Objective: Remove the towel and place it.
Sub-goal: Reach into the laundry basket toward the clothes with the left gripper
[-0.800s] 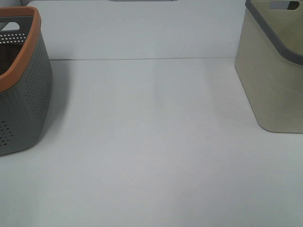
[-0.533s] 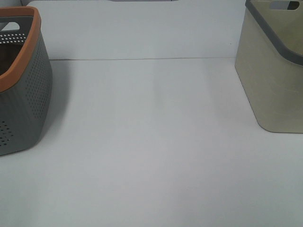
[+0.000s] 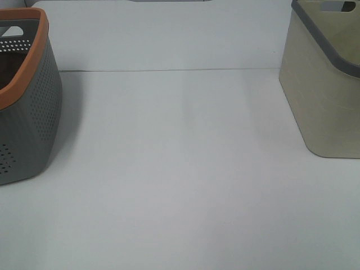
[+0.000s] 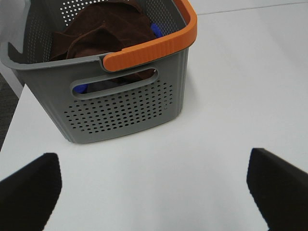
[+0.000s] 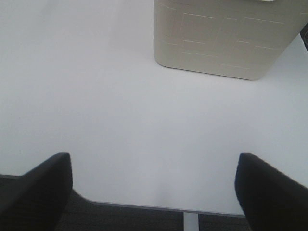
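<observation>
Nothing on the counter [image 3: 180, 180] has shifted in the last moment, so the towel's removal has not begun.

The left gripper [image 4: 154, 187] and right gripper [image 5: 154, 187] hang released and empty. Beyond the left one stands the grey basket [image 4: 125, 108], with the dark brown towel [image 4: 103, 33] heaped inside over a blue cloth [image 4: 155, 30]. The basket's wall and orange rim bar a level reach, and the blue cloth may snag. The beige basket [image 5: 226, 43] stands well apart.

The left gripper [image 4: 154, 190] is spread wide, its two black jaws far apart and gripping nothing. The right gripper [image 5: 154, 190] stands equally wide, likewise unloaded.
</observation>
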